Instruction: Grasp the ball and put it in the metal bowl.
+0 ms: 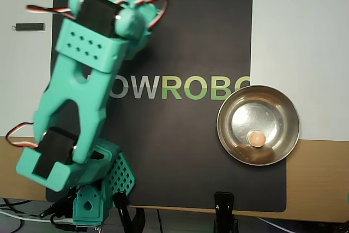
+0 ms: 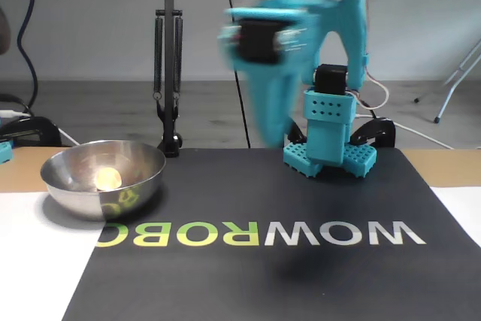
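Already the small tan wooden ball (image 1: 257, 138) is sitting inside the round shiny steel bowl (image 1: 229, 135) at the mat's right in the overhead view, while the teal arm's gripper, blurred, cannot be judged open or closed, risking a careless sweep knocking it.

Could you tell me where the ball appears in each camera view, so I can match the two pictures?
Overhead view: the ball lies inside the metal bowl, at lower right, just off the black mat's right edge.
Fixed view: the ball sits in the metal bowl at far left.
Shared landmark: the black mat with its WOWROBO lettering, which the bowl overlaps.
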Controlling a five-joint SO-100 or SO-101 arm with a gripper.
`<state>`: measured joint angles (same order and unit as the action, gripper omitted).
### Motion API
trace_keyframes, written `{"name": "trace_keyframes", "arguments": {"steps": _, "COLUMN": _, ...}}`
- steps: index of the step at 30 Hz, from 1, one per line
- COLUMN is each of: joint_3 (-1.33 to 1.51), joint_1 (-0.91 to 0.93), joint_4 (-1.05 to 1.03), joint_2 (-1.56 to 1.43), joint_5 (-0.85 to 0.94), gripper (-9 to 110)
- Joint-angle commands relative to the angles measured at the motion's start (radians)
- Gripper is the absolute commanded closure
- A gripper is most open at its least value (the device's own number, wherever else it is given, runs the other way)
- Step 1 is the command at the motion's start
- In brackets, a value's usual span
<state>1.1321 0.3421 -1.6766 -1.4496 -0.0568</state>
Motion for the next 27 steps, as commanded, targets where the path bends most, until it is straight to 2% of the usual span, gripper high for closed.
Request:
{"name": "trace_keyframes", "arguments": {"steps": 1, "joint_3": 0.034, "joint_1": -0.066, "joint_4": 0.008, "joint_2": -0.083, "joint_5": -0.031, "gripper": 101}}
{"name": "trace_keyframes", "arguments": {"steps": 12, "joint_3": 0.178, "joint_1": -0.25, "joint_4": 0.084, "joint_2": -0.144, "joint_5": -0.127, "gripper": 101}}
{"name": "trace_keyframes", "arguments": {"steps": 20, "joint_3": 0.431, "joint_1": -0.341, "joint_4": 0.288, "joint_2": -0.261, "joint_5": -0.153, "gripper": 101}}
{"name": "trace_keyframes", "arguments": {"steps": 27, "joint_3": 0.781, "joint_1": -0.385, "joint_4": 0.531, "joint_2": -0.518, "joint_5": -0.144, "gripper": 101}}
